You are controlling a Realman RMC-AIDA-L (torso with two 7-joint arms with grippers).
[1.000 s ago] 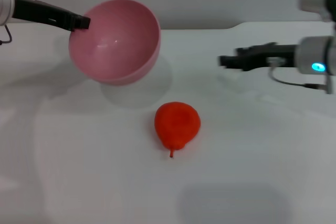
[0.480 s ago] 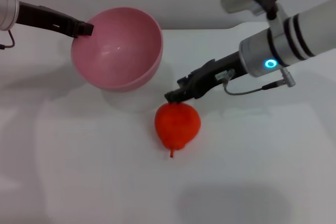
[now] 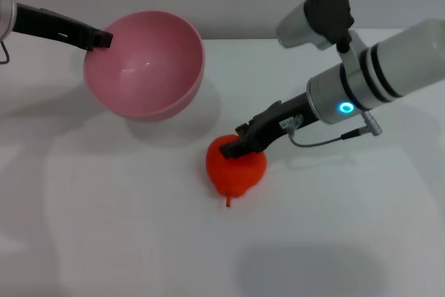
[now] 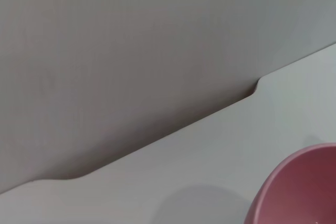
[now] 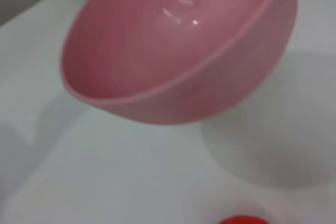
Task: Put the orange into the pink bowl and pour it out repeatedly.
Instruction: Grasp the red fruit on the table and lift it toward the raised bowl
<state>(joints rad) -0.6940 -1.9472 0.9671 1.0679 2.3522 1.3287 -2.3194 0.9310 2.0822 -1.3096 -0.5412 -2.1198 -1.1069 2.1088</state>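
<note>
So the biggest thing here is the plain white surface (image 3: 125,227), pretty much bare apart from two objects and their shadows.

Next up is the right arm, a chunky white and grey tube with black bands and a little glowing cyan ring, coming in from the right side in the head view and angling down toward the middle. Its black right gripper (image 3: 236,147) is sitting right on the upper part of the fruit, touching it. The fingers are partly spread, not pressed in on it, though the tips just blend into the fruit.

Then there's the round, deep, matte pink plastic bowl (image 3: 149,64), over on the far left part of the surface. It's tipped so the opening faces toward the camera and a bit to the right, and it looks lifted, with a soft shadow underneath. It's empty inside, just a couple of shiny highlights. The right wrist view shows it the same way, tilted with a shadow under it (image 5: 178,51).

The left gripper (image 3: 97,38) is a slim black thing coming in from the left edge, and its fingers are pinching the bowl's rim on the bowl's left side.

Smallest is the bright red-orange lumpy orange (image 3: 235,172), lying on the surface near the middle, close to the bowl but not touching it, with its knobbed top and tiny stem pointing toward the camera.
</note>
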